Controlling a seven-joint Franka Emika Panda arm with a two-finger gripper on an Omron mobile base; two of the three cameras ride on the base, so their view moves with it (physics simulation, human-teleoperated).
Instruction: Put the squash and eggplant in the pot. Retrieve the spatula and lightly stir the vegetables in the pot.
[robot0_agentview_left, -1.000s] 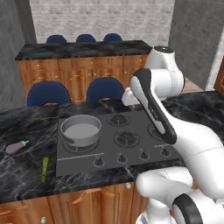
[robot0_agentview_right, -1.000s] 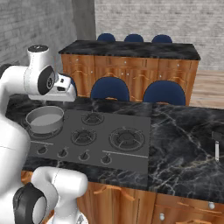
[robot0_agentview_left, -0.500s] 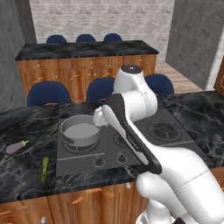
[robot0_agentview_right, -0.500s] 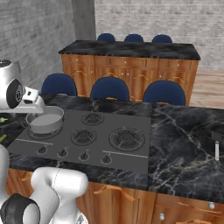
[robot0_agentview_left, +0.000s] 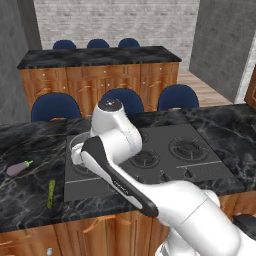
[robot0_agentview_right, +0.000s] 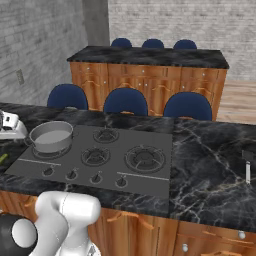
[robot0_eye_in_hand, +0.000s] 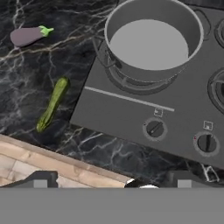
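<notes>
- On the black stovetop's (robot0_eye_in_hand: 131, 118) left burner: one round shallow grey metal pot (robot0_eye_in_hand: 153, 39), empty.
- On the dark marble counter (robot0_eye_in_hand: 26, 78) left of it: one thin green squash (robot0_eye_in_hand: 52, 104), one plump purple eggplant (robot0_eye_in_hand: 28, 35), apart.
- Gripper (robot0_eye_in_hand: 109, 181) jaws spread wide, holding nothing.

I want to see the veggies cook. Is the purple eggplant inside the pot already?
No, the eggplant lies on the dark counter beside the stove, and the pot holds nothing.

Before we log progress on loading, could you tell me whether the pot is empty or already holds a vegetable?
Empty: the pot shows a bare grey floor, while the squash and the eggplant lie on the counter beside the stove.
</notes>
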